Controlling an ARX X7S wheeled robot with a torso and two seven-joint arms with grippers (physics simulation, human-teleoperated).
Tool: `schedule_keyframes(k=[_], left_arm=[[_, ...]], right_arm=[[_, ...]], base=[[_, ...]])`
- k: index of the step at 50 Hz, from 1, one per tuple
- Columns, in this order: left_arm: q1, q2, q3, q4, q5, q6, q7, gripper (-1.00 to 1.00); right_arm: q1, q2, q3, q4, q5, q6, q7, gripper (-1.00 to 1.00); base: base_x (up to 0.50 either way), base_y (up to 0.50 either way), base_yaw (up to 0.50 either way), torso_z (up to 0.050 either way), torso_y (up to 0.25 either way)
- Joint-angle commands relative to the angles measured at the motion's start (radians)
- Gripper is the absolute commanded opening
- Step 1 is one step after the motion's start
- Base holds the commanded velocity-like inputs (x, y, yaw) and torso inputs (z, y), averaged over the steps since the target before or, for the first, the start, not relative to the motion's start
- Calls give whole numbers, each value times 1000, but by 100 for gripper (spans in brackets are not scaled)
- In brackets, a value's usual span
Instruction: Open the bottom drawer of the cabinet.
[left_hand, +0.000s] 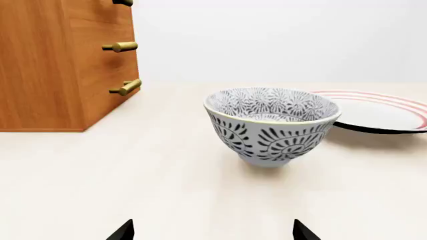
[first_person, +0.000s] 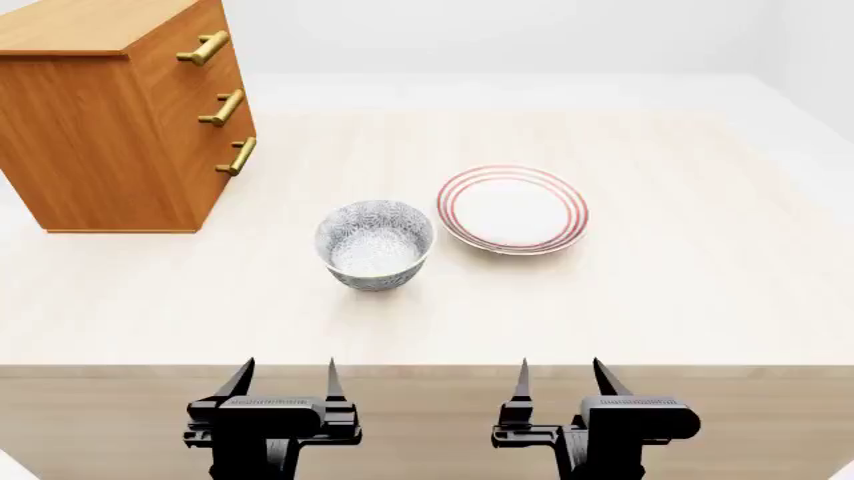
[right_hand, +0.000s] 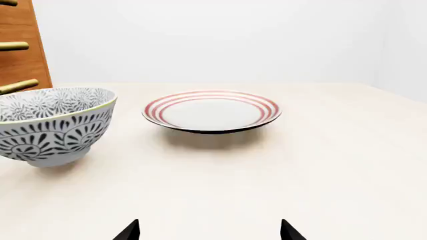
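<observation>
The cabinet (first_person: 114, 120) is an orange-brown wooden chest at the table's far left, with three brass bar handles on its front. The bottom drawer (first_person: 224, 185) is the lowest one and is closed; its handle (first_person: 239, 156) also shows in the left wrist view (left_hand: 127, 87). My left gripper (first_person: 284, 378) is open and empty at the table's near edge, far from the cabinet. My right gripper (first_person: 561, 376) is open and empty at the near edge, right of centre.
A patterned grey-white bowl (first_person: 375, 244) stands mid-table, to the right of the cabinet. A white plate with red rings (first_person: 513, 209) lies to its right. The pale wooden table (first_person: 667, 300) stretches to the right.
</observation>
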Motion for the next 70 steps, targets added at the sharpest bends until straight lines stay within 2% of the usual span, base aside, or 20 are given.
schedule_keyframes(k=[1, 4, 9, 22, 33, 35, 36, 39, 40, 43, 47, 51, 70], left_arm=[[2, -17, 17, -12, -8, 7, -24, 100], [-4, -28, 29, -18, -18, 4, -41, 100], [-4, -42, 45, -32, -28, 12, -57, 100], [-10, -64, 69, -46, -47, 9, -87, 100], [-15, -78, 82, -32, -58, -13, -105, 100], [-21, -84, 89, 18, -64, -81, -103, 100], [-34, -94, 96, 115, -63, -188, -105, 100], [-78, -110, 89, 296, -85, -372, -111, 100], [-120, -117, 75, 399, -101, -484, -120, 100], [-148, -125, 65, 483, -118, -555, -124, 100], [-130, -132, 76, 446, -115, -495, -116, 100], [-124, -132, 82, 389, -107, -459, -123, 100], [-126, -142, 91, 329, -117, -427, -142, 100]], right_arm=[[-4, 16, -10, -2, 24, 4, 22, 100], [-4, 28, -6, -16, 78, 13, 22, 100], [-3, 32, -14, -4, 58, -10, 87, 100], [-12, 57, -49, -6, 99, -28, 103, 100], [-7, 78, -64, -24, 118, 6, 121, 100], [14, 90, -64, -82, 133, 124, 128, 100], [32, 117, -80, -185, 147, 244, 114, 100], [64, 149, -80, -387, 175, 409, 119, 100], [97, 159, -60, -508, 191, 508, 143, 100], [136, 169, -52, -597, 188, 599, 175, 100], [120, 175, -38, -602, 243, 602, 135, 100], [103, 172, -57, -557, 213, 548, 144, 100], [109, 176, -70, -513, 220, 525, 154, 100]], base=[[0, 0, 0, 0, 0], [0, 0, 0, 0, 0], [0, 33, 0, 0, 0], [0, 498, 0, 0, 0], [0, 0, 0, 0, 0], [0, 0, 0, 0, 0], [0, 0, 0, 0, 0], [0, 0, 0, 0, 0], [0, 0, 0, 0, 0], [0, 0, 0, 0, 0], [454, 0, 0, 0, 0], [500, 0, 0, 0, 0], [500, 0, 0, 0, 0]])
